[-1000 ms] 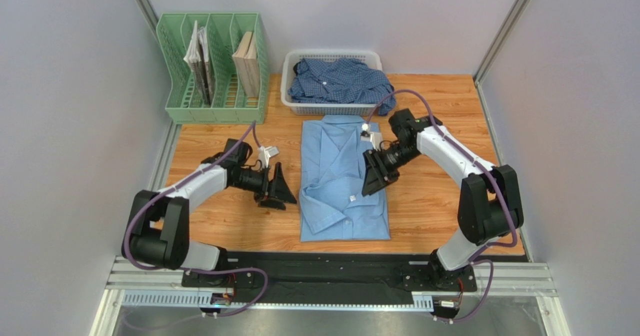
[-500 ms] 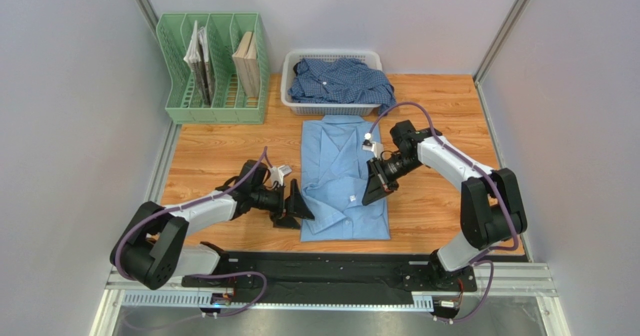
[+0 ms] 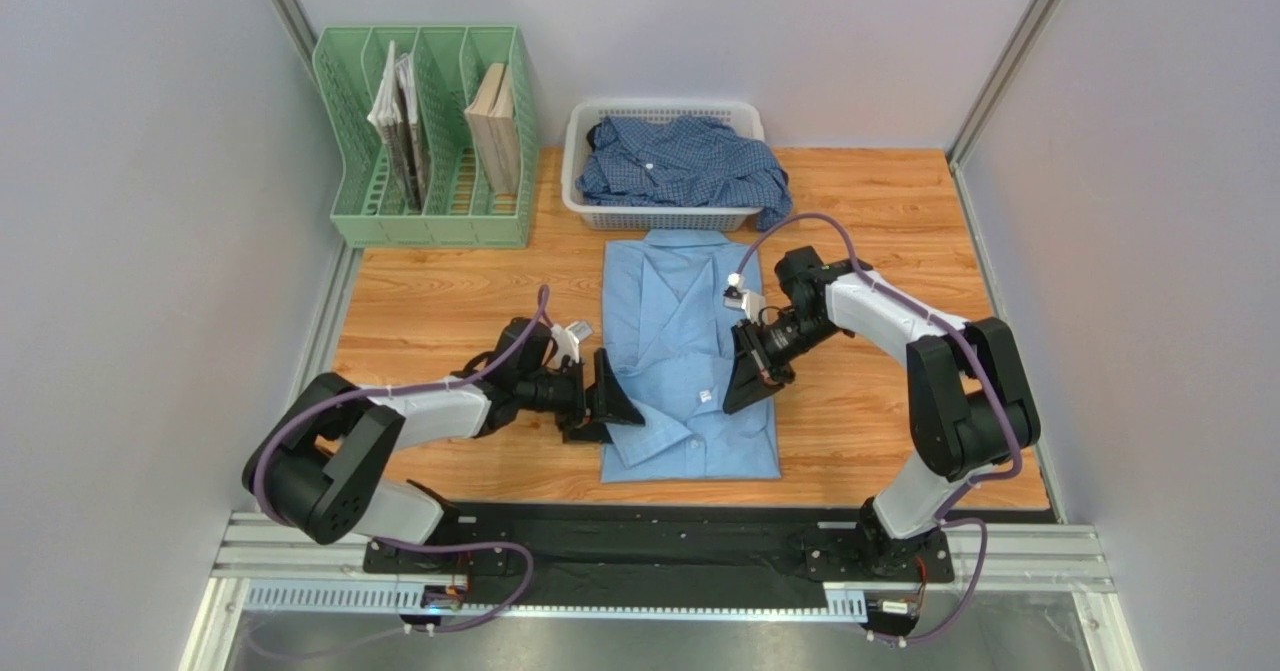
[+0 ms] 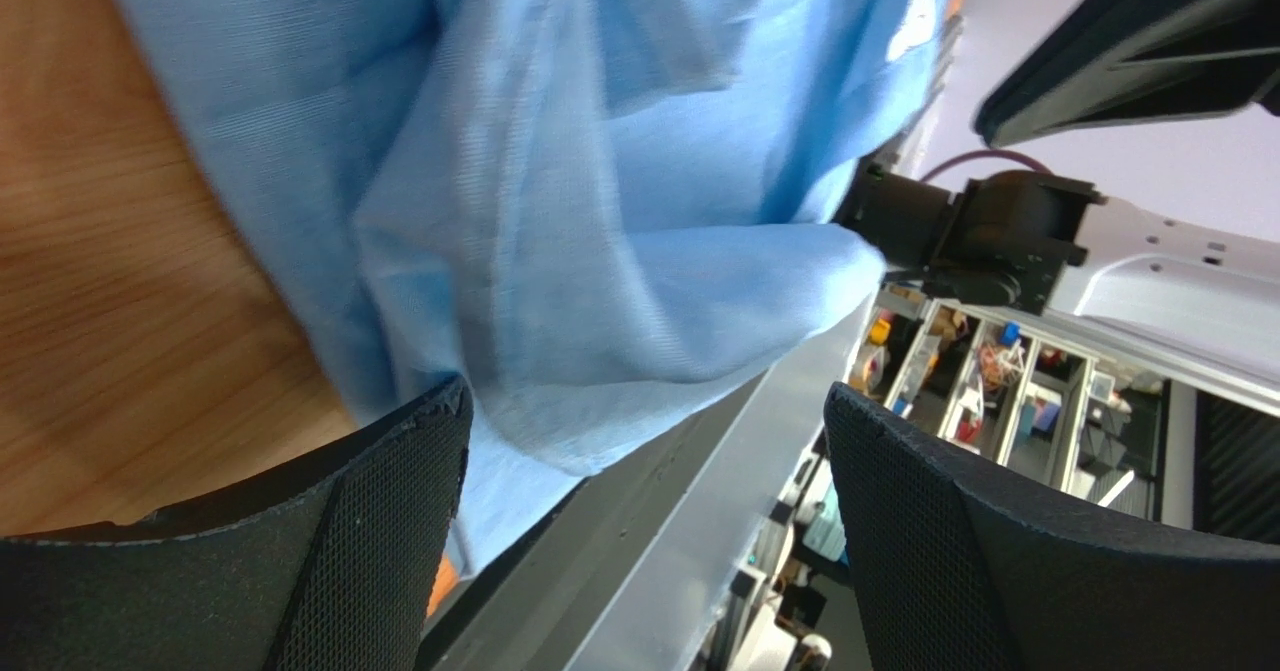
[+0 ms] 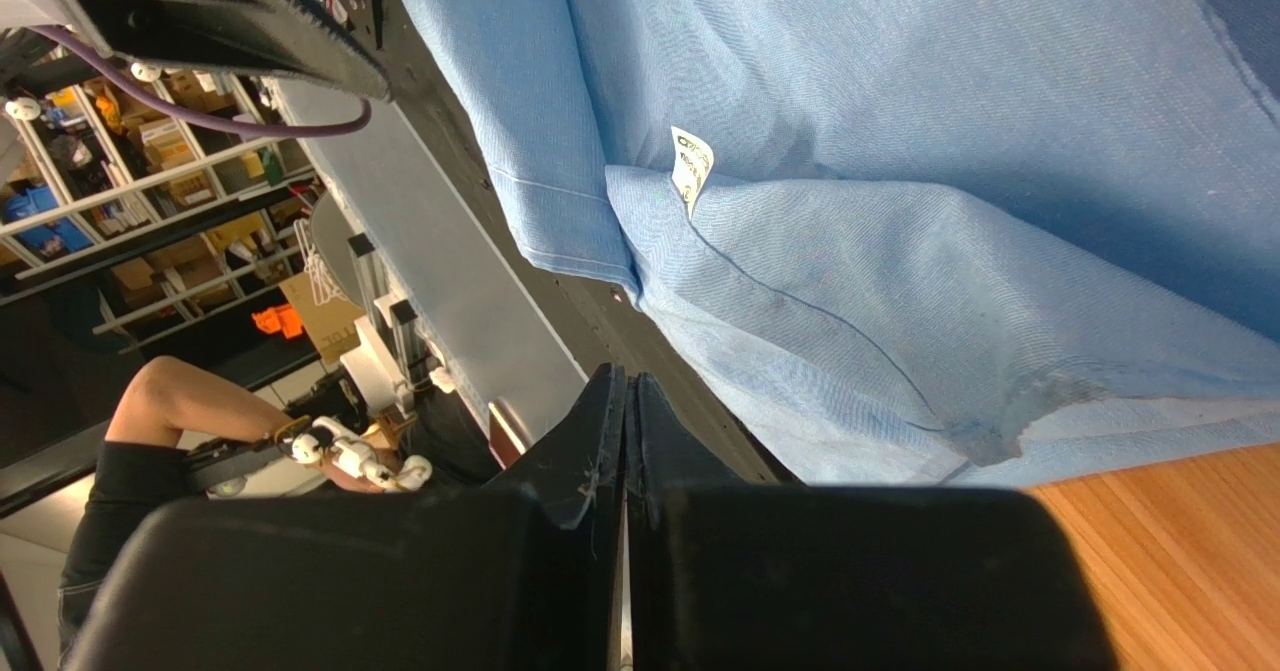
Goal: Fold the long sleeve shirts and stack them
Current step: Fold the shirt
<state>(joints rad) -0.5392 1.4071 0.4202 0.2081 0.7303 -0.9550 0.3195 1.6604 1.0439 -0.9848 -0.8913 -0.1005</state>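
Note:
The light sky-blue shirt [image 3: 684,356] lies folded flat in the middle of the table, collar toward the basket. The darker checked shirt [image 3: 679,158] is bunched in the white basket [image 3: 577,176] at the back. My left gripper [image 3: 619,406] is open at the light shirt's left edge near its hem end; in the left wrist view the cloth [image 4: 601,221] sits just ahead of the open fingers [image 4: 376,521]. My right gripper [image 3: 741,389] is shut and empty over the shirt's right part; its wrist view shows the cloth [image 5: 902,176] and a white label [image 5: 691,164].
A green slotted file rack [image 3: 428,139] with books stands at the back left. The wooden table [image 3: 436,289] ends at a black strip and metal rail [image 3: 661,544] at the near edge. Grey walls close both sides.
My left gripper has moved right and toward the near edge, reaching the light shirt's left edge. My right gripper has drawn slightly toward the near edge over the shirt.

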